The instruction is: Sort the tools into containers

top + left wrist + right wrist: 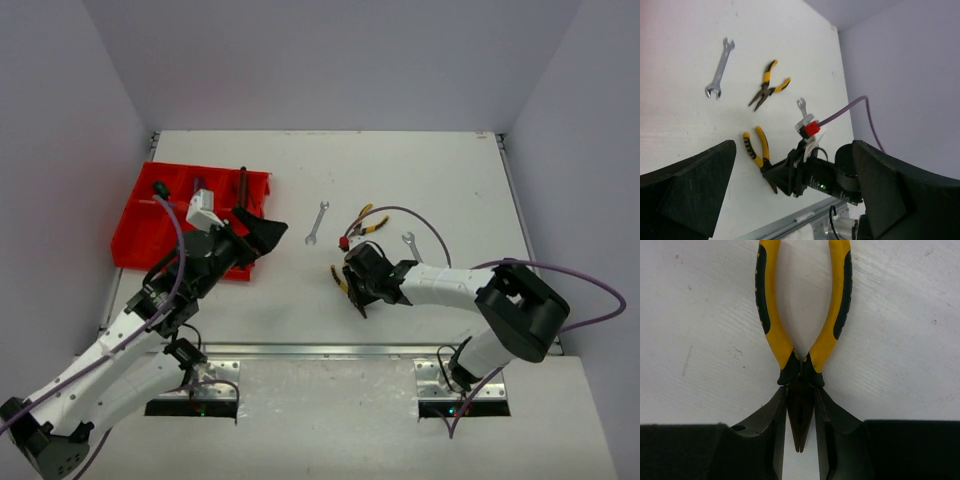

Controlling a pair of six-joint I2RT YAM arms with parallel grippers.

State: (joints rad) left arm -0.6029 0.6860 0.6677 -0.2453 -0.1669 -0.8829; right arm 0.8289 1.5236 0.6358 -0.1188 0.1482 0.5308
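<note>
At the right claw [800, 390]: pinched on the black nose of the yellow-handled pliers [774, 335], one finger on each side just short of the pivot, handles pointing straight out ahead and seemingly flat on the white table [900, 315]. Gripped there, probably, for the sake of the narrow nose, a spot slim enough to fit between the fingers, with the splayed handles left free to hang clear. No sign of a lift yet. Out beyond this claw, on its far side: a second pair of pliers [368, 225], a long wrench [316, 223] and a small wrench [409, 243], loose and apart from each other, not yet sorted. At the left claw [258, 235]: spread wide, holding nothing, hanging at the right edge of the red tray [140, 235], over it or just beside it, hard to tell which. Likely kept there to stay clear of the pick yet close to the compartments. Behind that claw, in the tray: a few handled tools, too small to name surely.
</note>
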